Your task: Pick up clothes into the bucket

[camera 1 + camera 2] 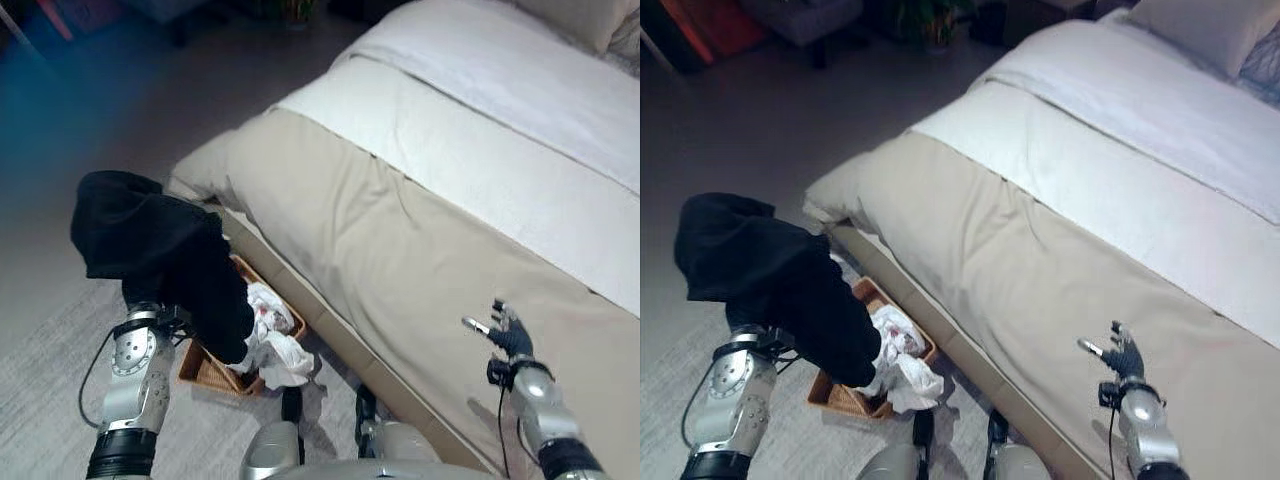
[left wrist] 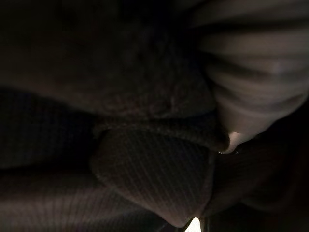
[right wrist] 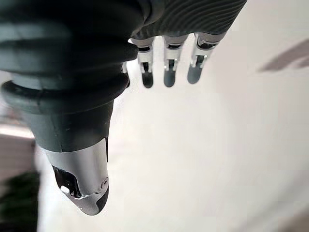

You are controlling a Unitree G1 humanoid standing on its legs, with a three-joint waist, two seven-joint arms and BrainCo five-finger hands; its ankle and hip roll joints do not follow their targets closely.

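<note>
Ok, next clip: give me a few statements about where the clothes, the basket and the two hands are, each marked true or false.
1. A black garment is draped over the left arm's end, above the basket. True.
2. The basket sits on top of the bed. False: it is on the floor beside the bed's edge.
3. The basket already holds white clothes. True.
4. The right hand grips a white shirt. False: it is open, holding nothing, over the beige bedcover.
5. The black garment lies fully inside the basket. False: most of it hangs raised, only its lower end reaching down to the basket.
</note>
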